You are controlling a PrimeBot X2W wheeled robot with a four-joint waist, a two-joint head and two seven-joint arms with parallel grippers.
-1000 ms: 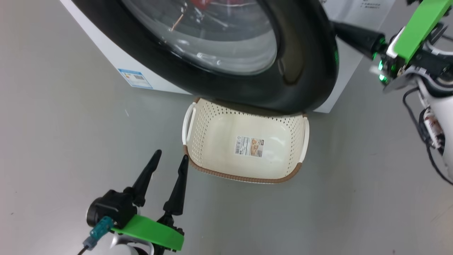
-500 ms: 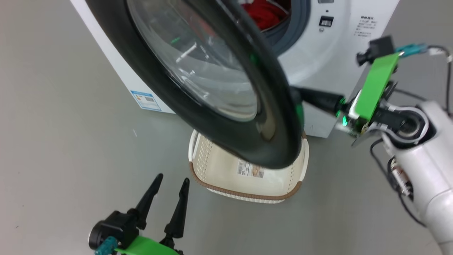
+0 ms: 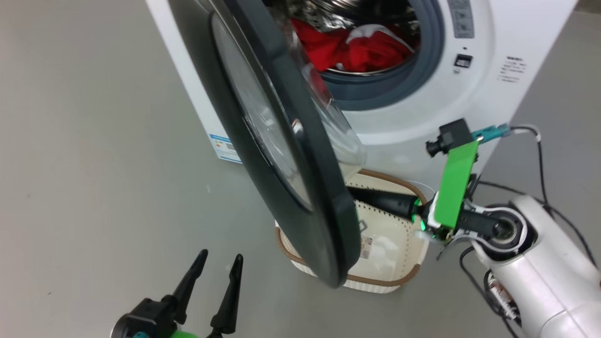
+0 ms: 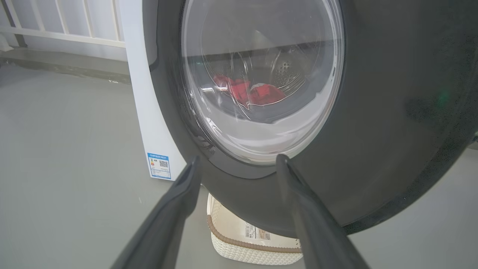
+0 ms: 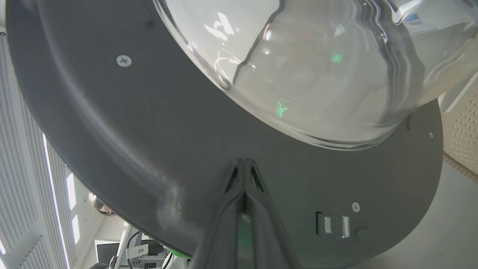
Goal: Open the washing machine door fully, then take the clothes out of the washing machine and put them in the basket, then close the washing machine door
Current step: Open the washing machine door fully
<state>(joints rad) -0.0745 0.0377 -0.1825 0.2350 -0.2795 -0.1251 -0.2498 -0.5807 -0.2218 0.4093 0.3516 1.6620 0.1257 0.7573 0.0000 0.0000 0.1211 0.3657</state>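
Washing machine door (image 3: 281,141) half open, right gripper (image 5: 244,164) with fingers pressed together against its inner rim; best to push steadily outward there, swinging it wide over the basket (image 3: 399,277) beneath, left gripper (image 3: 220,256) spread in front of it, red clothes (image 3: 361,47) behind it inside the washing machine (image 3: 469,108).

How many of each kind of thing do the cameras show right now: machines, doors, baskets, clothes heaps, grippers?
washing machine: 1
washing machine door: 1
basket: 1
clothes, one red-and-white heap, separate garments cannot be told: 1
grippers, left gripper and right gripper: 2
Total: 6
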